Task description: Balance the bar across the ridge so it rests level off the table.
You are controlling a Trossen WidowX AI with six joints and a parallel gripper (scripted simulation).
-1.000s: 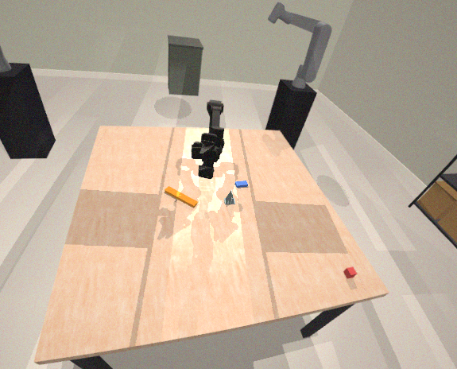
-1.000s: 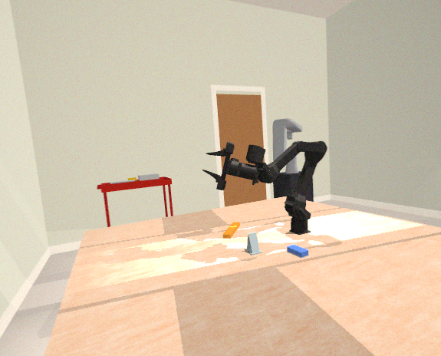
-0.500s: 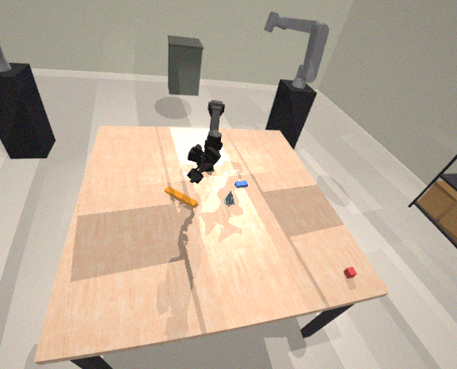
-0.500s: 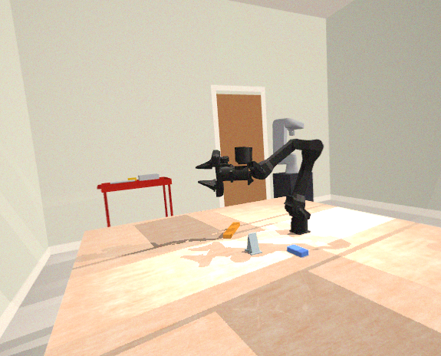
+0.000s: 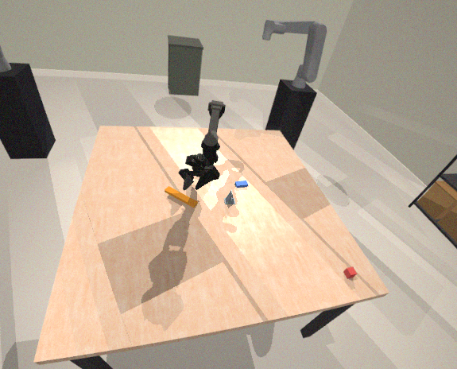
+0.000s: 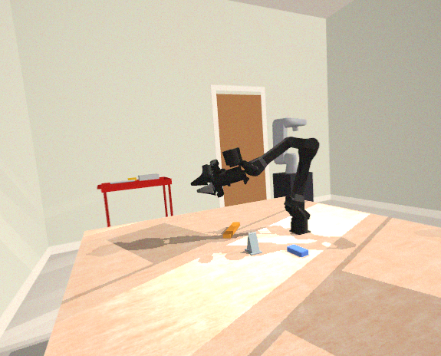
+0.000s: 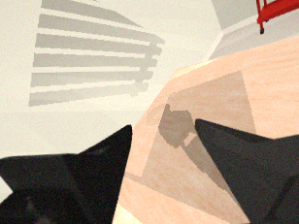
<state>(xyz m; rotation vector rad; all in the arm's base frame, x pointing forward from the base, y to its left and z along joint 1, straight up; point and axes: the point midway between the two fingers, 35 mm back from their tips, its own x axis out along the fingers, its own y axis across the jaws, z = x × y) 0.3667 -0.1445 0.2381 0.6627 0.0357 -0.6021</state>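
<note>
The orange bar (image 5: 181,196) (image 6: 232,229) lies flat on the table, left of the ridge in the top view and behind it in the exterior view. The grey wedge-shaped ridge (image 5: 230,198) (image 6: 253,244) stands upright on the table with nothing on it. My gripper (image 5: 191,188) (image 6: 194,187) (image 7: 163,125) is open and empty. It hangs well above the table, tilted slightly down and pointing out over the bar's side. The wrist view shows table and floor between the fingers; bar and ridge are out of that view.
A blue block (image 5: 242,184) (image 6: 297,250) lies near the ridge, on the side toward the arm's base. A small red cube (image 5: 350,273) sits near the table's lower right corner in the top view. A red side table (image 6: 134,185) stands beyond the table.
</note>
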